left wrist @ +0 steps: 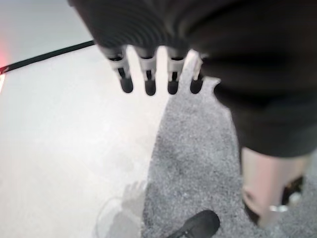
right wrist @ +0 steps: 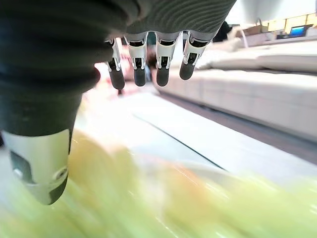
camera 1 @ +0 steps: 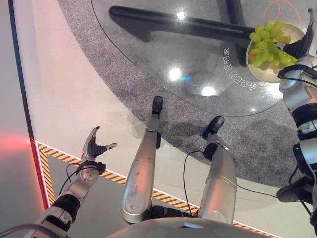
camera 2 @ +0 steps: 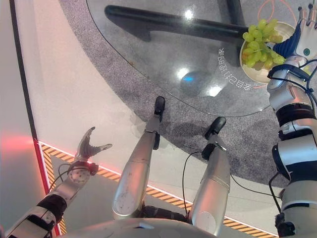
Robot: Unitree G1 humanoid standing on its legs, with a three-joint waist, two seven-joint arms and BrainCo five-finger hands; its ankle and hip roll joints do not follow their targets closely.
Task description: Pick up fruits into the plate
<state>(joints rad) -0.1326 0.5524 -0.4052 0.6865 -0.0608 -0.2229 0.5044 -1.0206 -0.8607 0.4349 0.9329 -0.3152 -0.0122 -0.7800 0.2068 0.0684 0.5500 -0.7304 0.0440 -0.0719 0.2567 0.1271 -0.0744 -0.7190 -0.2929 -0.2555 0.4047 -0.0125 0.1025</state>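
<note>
I see the bunch of green grapes lying in the plate on the glass table, out at my two o'clock. My right hand hovers over the plate's right side, fingers straight and loosely spread, gripping nothing. My left hand hangs over the floor at ten o'clock, fingers relaxed and empty.

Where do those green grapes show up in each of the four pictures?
Left eye view: the grapes lie on the plate at the upper right, on the glass table.
Right eye view: upper right again, beside the right hand.
Left wrist view: no grapes here.
Right wrist view: a blurred green mass, probably the grapes, very close under the hand.
Shared landmark: the plate.
</note>
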